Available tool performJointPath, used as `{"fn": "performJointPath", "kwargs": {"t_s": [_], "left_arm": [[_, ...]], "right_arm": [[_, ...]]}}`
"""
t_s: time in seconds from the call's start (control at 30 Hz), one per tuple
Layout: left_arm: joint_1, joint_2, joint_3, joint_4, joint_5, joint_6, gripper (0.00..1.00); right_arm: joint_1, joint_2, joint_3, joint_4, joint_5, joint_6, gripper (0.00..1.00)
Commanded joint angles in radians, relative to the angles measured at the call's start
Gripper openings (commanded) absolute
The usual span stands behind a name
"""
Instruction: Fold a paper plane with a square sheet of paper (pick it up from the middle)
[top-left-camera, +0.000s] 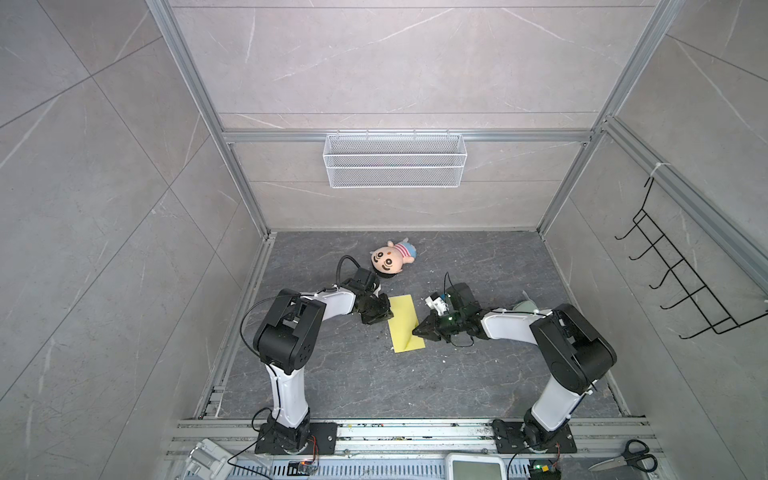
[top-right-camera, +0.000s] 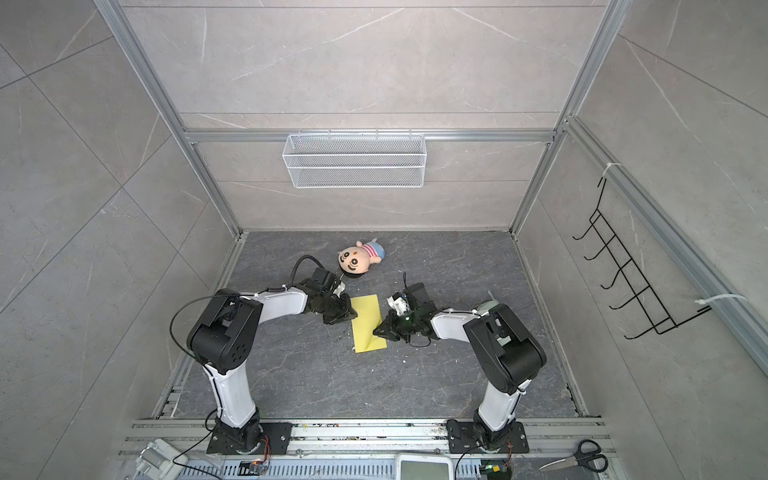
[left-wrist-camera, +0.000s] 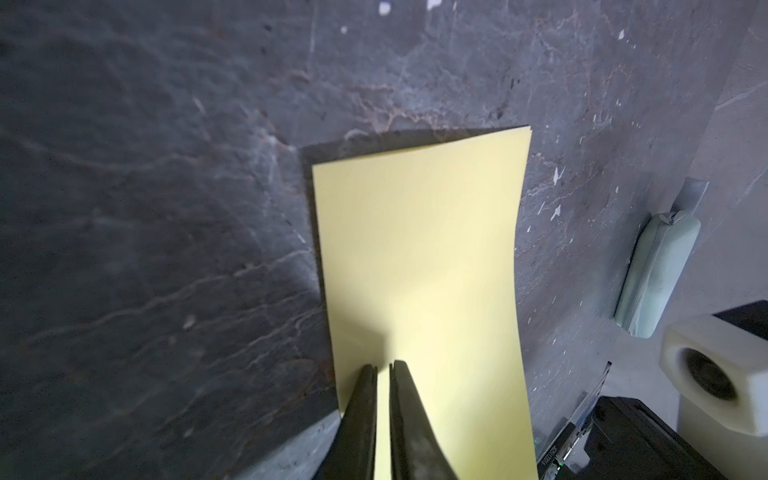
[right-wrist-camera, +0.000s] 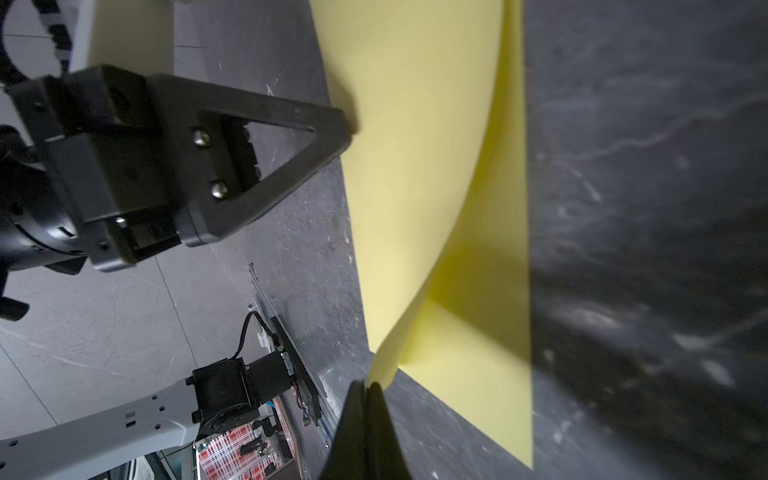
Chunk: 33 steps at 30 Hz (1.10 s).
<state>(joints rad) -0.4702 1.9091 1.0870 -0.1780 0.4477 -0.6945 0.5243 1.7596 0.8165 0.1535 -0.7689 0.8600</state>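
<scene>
Right wrist view: right gripper (right-wrist-camera: 368, 384) clamped on the square sheet of paper (right-wrist-camera: 415, 124), top flap's corner held curled up. Left gripper (left-wrist-camera: 383, 365) nearly closed, tips on the opposite edge, probably a hold-down; real pinch unclear. Sheet lies folded mid-table (top-left-camera: 457, 374).

Stuff lying around on my dark marbled table (top-left-camera: 478, 374): a plush doll (top-left-camera: 390, 257) flat on its back toward the rear, and a pale green zipped pouch (left-wrist-camera: 656, 274) off to the right. A white wire basket (top-left-camera: 395, 160) hangs on the back wall, a black hook rack (top-left-camera: 681, 282) on the right wall, and black-handled scissors (top-left-camera: 627, 457) sit on the front rail.
</scene>
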Motion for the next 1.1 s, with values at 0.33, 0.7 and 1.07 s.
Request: {"fn": "performJointPath", "kwargs": {"t_s": [0.33, 0.7, 1.07], "left_arm": [[0.004, 0.015, -0.010, -0.046, -0.038, 0.010, 0.13], [0.004, 0.019, -0.013, -0.047, -0.043, 0.001, 0.13], [0.003, 0.021, -0.013, -0.046, -0.041, 0.002, 0.13]], "right_arm": [[0.082, 0.119, 0.087, 0.120, 0.160, 0.062, 0.00], [0.097, 0.159, 0.094, 0.182, 0.206, 0.097, 0.00], [0.099, 0.190, 0.107, 0.179, 0.198, 0.086, 0.00]]}}
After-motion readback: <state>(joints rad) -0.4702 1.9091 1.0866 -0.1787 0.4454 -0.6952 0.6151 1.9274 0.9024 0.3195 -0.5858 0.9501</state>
